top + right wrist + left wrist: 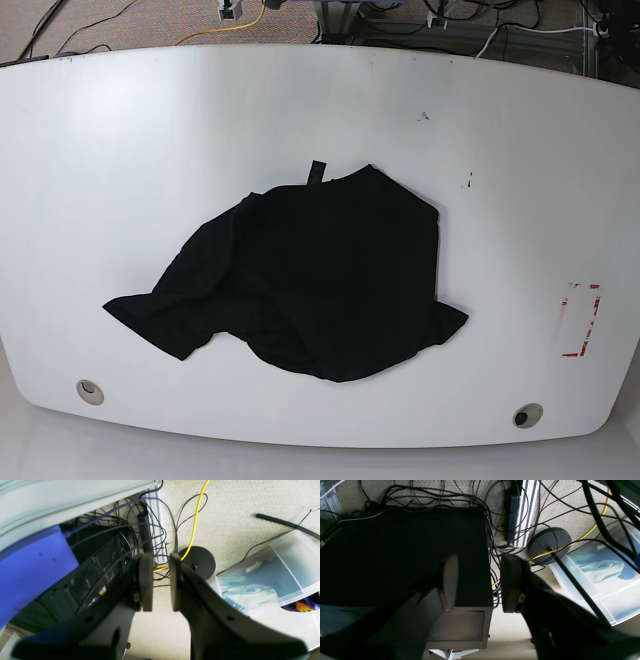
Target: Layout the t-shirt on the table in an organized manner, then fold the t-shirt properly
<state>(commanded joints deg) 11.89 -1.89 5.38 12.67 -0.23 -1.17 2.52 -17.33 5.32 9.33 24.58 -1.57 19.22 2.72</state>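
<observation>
The t-shirt (310, 280) lies crumpled near the middle of the table (120, 150), its neck tag pointing toward the far edge and one sleeve trailing out to the base view's left. Only the tips of both grippers show at the top edge of the base view (both wrist cameras look down at cabled floor): the left gripper (478, 582) hangs with jaws spread wide and empty, and the right gripper (161, 582) has its jaws parted by a narrow gap, holding nothing.

Clear bin (287, 580) beside round base (200, 561) — cables (495, 530) tangled.
</observation>
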